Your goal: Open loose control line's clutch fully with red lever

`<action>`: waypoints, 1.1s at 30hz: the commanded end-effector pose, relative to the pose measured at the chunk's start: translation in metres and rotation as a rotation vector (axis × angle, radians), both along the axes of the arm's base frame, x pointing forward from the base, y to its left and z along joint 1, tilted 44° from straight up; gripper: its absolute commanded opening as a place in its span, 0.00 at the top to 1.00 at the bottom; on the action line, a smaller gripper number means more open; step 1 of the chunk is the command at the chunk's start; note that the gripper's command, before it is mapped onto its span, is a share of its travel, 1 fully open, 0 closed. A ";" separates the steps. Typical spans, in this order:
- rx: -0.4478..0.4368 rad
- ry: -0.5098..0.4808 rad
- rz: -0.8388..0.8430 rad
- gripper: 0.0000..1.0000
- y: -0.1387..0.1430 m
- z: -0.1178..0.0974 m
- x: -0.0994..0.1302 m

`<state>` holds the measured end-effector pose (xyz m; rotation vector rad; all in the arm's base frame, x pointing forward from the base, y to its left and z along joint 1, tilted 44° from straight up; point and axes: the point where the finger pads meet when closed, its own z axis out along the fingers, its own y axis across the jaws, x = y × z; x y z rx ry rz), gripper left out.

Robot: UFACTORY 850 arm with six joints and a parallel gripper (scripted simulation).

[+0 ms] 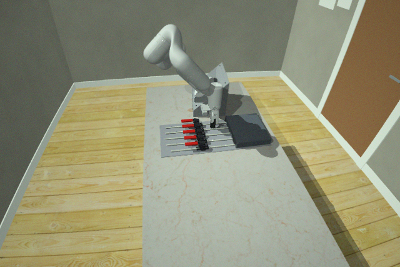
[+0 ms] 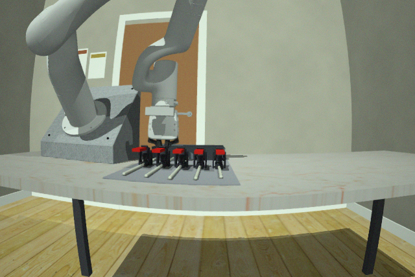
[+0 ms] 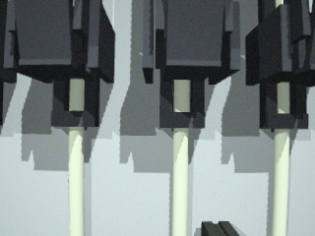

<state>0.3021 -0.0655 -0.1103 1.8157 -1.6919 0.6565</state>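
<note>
Wrist view shows three pale lines running straight into dark clutch blocks, with closed fingertips at the bottom edge beside the middle line; levers aren't visible there. Top view shows all five red levers lying flat, the lines running into the grey console. Gripper is fully shut, holding nothing, low over the lines between clutches and console. Grey plate sits at the robot's end of the table, close to one long edge.
</note>
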 end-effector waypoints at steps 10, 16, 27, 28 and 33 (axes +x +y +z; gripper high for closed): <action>0.000 -0.001 0.000 1.00 0.030 0.031 0.002; 0.000 -0.001 0.000 1.00 0.049 0.050 0.002; 0.000 -0.001 0.000 1.00 0.058 0.060 0.003; 0.000 -0.001 0.000 1.00 0.059 0.059 0.003; -0.001 -0.001 0.000 1.00 0.118 0.041 0.002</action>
